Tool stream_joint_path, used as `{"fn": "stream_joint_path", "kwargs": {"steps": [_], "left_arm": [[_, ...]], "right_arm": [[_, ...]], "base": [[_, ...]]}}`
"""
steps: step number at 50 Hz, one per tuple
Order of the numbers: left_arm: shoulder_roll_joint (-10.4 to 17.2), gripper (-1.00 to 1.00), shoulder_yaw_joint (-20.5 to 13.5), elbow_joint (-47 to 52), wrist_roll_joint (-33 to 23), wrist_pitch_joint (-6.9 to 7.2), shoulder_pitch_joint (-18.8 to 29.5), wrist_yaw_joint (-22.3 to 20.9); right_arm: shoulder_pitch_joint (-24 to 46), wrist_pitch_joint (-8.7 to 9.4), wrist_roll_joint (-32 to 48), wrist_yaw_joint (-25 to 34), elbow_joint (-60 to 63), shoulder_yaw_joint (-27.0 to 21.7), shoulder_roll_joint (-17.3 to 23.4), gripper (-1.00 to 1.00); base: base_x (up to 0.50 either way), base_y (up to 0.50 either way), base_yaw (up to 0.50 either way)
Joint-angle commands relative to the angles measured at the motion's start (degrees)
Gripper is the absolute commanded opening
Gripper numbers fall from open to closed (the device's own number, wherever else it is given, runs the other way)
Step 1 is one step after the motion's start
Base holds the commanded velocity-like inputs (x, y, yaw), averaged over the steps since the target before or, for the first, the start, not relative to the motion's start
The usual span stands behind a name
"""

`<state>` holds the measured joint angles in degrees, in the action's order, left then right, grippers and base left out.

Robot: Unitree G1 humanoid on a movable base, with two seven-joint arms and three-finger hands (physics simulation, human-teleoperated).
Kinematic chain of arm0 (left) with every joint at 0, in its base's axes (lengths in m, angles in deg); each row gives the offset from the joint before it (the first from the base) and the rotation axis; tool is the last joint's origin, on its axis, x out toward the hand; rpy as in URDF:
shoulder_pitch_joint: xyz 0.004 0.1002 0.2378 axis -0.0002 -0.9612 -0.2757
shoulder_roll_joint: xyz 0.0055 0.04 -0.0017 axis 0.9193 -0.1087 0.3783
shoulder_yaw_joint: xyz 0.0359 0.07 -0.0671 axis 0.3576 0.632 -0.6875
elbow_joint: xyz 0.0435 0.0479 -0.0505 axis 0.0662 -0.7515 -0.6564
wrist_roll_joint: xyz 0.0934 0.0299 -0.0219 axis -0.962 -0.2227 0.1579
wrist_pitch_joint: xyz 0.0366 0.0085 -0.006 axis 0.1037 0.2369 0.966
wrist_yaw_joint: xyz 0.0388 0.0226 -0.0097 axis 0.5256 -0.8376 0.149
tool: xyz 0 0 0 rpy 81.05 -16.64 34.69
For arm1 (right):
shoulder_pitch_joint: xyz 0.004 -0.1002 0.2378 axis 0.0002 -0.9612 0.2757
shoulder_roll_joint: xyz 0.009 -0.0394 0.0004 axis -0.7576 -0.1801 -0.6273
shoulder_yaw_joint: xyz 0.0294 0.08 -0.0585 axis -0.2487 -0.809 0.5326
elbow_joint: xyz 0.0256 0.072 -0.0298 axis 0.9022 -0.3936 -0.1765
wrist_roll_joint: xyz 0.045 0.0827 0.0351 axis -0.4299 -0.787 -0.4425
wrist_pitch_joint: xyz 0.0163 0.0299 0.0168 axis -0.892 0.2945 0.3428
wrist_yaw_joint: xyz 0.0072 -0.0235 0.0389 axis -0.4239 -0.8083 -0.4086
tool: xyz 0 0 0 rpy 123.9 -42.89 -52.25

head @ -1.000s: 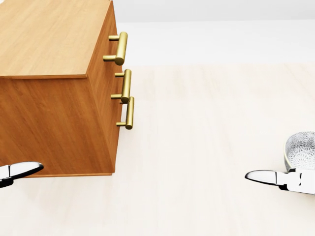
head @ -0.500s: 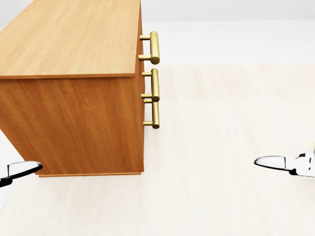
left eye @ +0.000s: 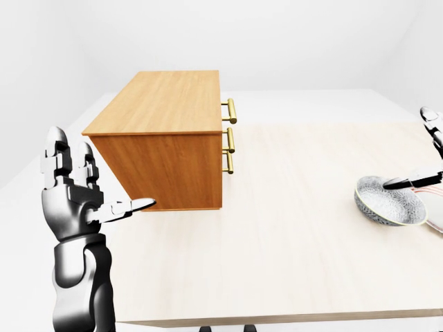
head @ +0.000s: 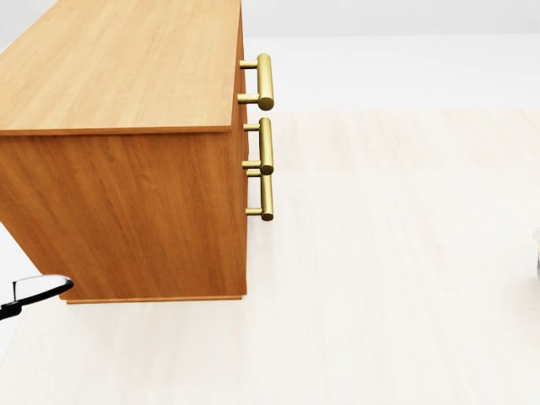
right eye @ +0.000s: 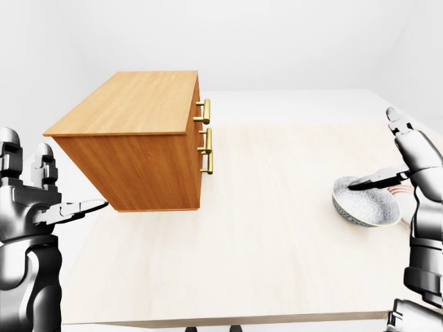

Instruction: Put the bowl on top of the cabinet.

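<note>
The patterned grey bowl (right eye: 367,205) lies on the pale table (right eye: 263,263) at the right of the right-eye view, tipped a little. Only a sliver of it shows at the right edge of the head view. My right hand (right eye: 382,153) is open beside it: the thumb rests over the bowl's rim and a finger points up. The wooden cabinet (left eye: 166,138) stands at the left, its flat top bare. My left hand (left eye: 104,181) is open, fingers upright and thumb pointing at the cabinet's near side.
Three brass handles (head: 264,82) stick out from the cabinet's right face. The table's near edge (left eye: 277,322) runs along the bottom of the left-eye view. White floor and walls surround the table.
In the head view the picture first shifted, the cabinet sliding right as the camera turned. Since then the cabinet holds still and my right thumb has left the view's right edge.
</note>
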<state>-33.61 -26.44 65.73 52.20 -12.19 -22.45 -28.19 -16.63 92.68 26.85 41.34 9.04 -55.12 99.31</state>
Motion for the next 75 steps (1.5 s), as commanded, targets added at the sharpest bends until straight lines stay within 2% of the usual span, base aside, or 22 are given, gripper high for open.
{"fn": "stream_joint_path", "kwargs": {"steps": [1, 7, 13, 23, 45, 75], "left_arm": [[-0.65, 1.0, 1.52, -5.3, -0.79, 0.0, 0.65, 0.14], [-0.72, 1.0, 1.66, -5.21, -0.83, 0.0, 0.64, 0.14], [-0.71, 1.0, 1.68, -5.13, -0.84, 0.0, 0.66, 0.18], [-0.7, 1.0, 1.59, -4.97, -0.74, 0.0, 0.6, 0.13], [-0.79, 1.0, 1.79, -5.21, -0.92, 0.0, 0.65, 0.08], [-0.95, 1.0, 2.16, -5.28, -1.25, 0.0, 0.42, -0.03]], "right_arm": [[10.75, 0.0, 13.11, 8.29, -33.46, 7.4, 13.61, 1.0], [12.67, 0.0, 19.88, 15.65, -35.01, 10.21, 15.57, 1.0], [10.78, 0.0, 24.9, 18.25, -37.69, 10.68, 15.75, 1.0], [12.54, 0.0, 27.21, 18.38, -37.82, 10.72, 14.9, 1.0], [13.51, 0.0, 26.77, 16.9, -40.01, 12.01, 11.62, 1.0], [14.26, 0.0, 25.09, 12.02, -44.13, 14.18, 5.79, 1.0]], "base": [[0.0, 0.0, 0.0], [0.0, 0.0, 0.0], [0.0, 0.0, 0.0], [0.0, 0.0, 0.0], [0.0, 0.0, 0.0], [0.0, 0.0, 0.0]]}}
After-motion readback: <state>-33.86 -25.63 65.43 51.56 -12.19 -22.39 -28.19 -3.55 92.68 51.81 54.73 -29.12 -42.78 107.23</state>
